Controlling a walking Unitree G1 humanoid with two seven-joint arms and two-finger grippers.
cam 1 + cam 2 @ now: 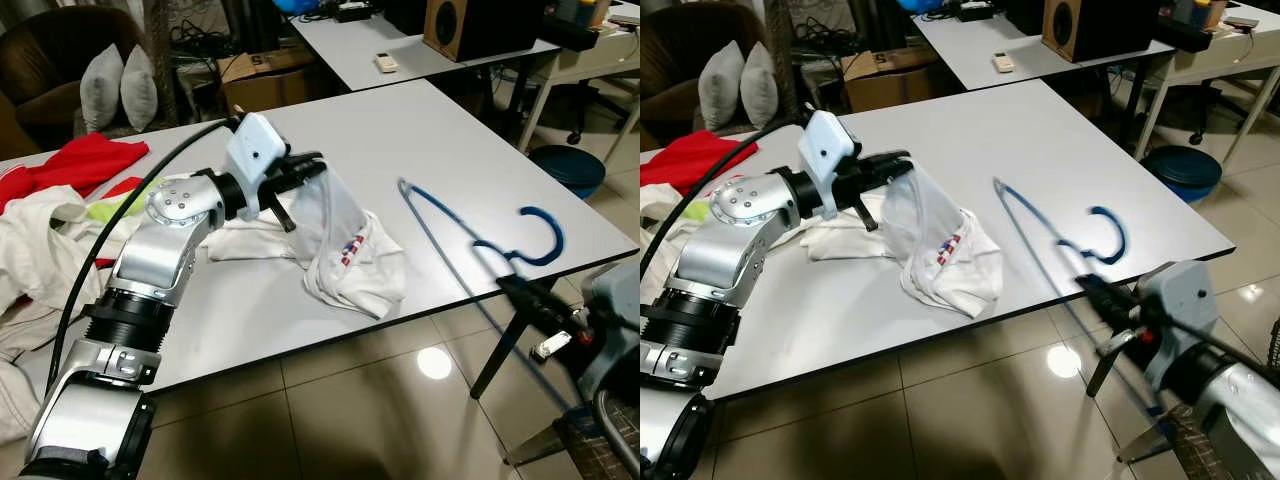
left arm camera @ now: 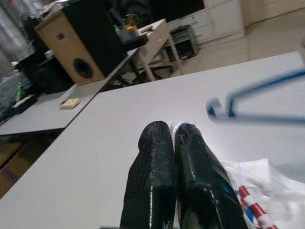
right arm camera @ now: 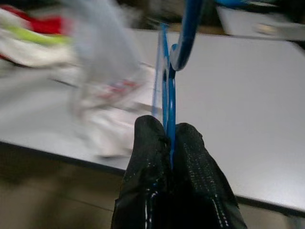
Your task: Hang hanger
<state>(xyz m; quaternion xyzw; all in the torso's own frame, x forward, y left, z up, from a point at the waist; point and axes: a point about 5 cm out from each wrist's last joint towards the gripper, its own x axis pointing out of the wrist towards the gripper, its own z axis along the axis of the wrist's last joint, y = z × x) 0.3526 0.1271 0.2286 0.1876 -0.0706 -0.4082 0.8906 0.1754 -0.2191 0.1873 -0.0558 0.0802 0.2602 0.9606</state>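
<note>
You are in the middle of the task, and the hanging itself is not yet done. Your right gripper (image 3: 170, 143) has its two fingers closed tightly on the blue hanger (image 1: 470, 235), on a thin part of its frame, and it holds the hanger in the air above the near right corner of the table (image 1: 420, 130), with the hook (image 1: 540, 235) pointing away from you and up. Your left gripper (image 2: 175, 143) is also closed, and between its fingers it pinches an edge of the white shirt (image 1: 345, 245); one part of the shirt is lifted from the table, while the rest lies crumpled on the top, just beside the hanger. The hanger is not inside the shirt: the two things are near but apart, as far as you can see from the head views. So I judge that what is done is only the two grasps. What is left is to bring the hanger into the shirt, if this is wanted, and then to carry it to a rail or hook. No such place can be made out in these views. More clothes (image 1: 60, 200) lie at the far left of the table.
</note>
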